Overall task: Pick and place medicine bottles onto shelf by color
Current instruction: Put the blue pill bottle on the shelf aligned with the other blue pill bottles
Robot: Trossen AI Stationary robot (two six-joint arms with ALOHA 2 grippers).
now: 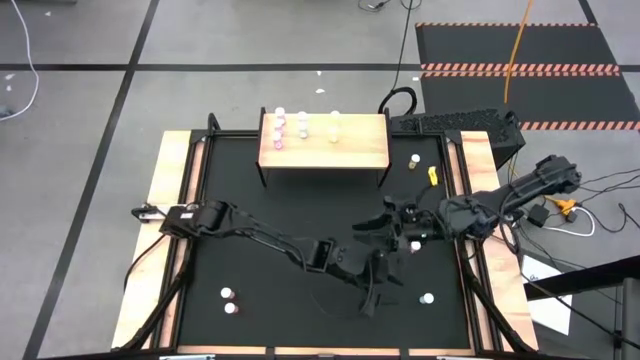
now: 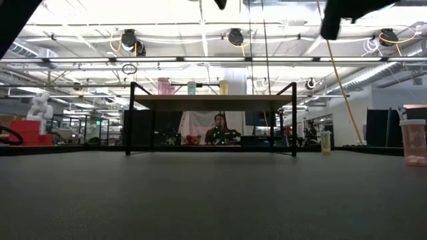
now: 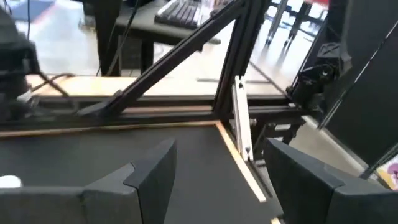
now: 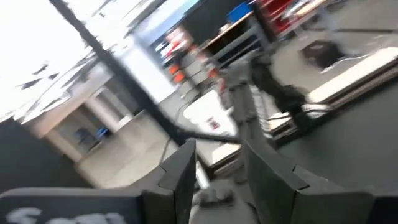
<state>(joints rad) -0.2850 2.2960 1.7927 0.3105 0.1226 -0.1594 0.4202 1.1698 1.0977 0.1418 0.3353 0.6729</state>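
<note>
The shelf [image 1: 352,150] stands at the table's far side. It bears two pink medicine bottles [image 1: 278,133] and two pale ones [image 1: 318,124] along its far edge. More bottles stand on the black mat: two pink [image 1: 230,301] near left, one pale [image 1: 427,298] near right, one yellowish [image 1: 423,168] right of the shelf. My left gripper [image 1: 372,300] hovers open over the near middle [image 3: 217,149], nothing between its fingers. My right gripper [image 1: 375,225] hangs high over the middle, fingers apart [image 4: 217,146]. That view is blurred and shows no bottle between them.
Wooden strips [image 1: 170,200] and a black frame border the mat. In the low view a pink bottle [image 2: 413,143] stands close at the right and a yellowish one [image 2: 325,142] farther back. A black box lies beyond the shelf's right end.
</note>
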